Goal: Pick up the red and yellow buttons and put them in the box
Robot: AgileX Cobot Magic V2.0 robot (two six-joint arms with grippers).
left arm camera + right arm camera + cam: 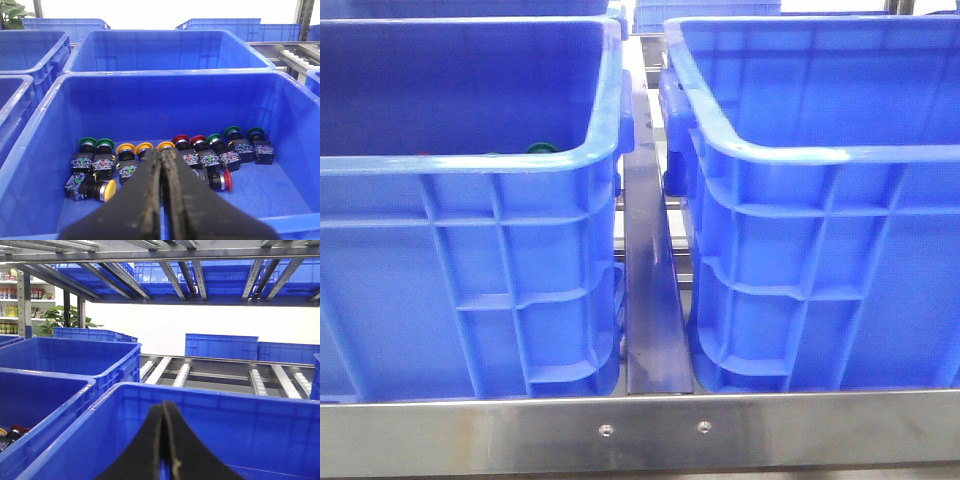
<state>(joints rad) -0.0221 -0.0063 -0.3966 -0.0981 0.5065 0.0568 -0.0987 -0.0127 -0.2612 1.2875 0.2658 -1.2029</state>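
Observation:
Inside the left blue crate (165,75) lie push buttons in a row. Several yellow buttons (125,148) sit left of middle, and one more yellow button (110,189) lies on its side nearer. Two red buttons (180,139) stand just right of them, and a third red button (227,180) lies tipped over. My left gripper (163,151) hangs shut and empty above this crate, its tips over the yellow row. The box (210,396) is the right crate (820,155); my right gripper (165,402) is shut and empty above its near wall. Neither gripper shows in the front view.
Several green buttons (86,142) lie at both ends of the row; one green cap (540,149) peeks over the left crate's rim (470,160). A steel rail (650,300) runs between the crates. More blue crates (165,50) and a roller conveyor (220,375) stand behind.

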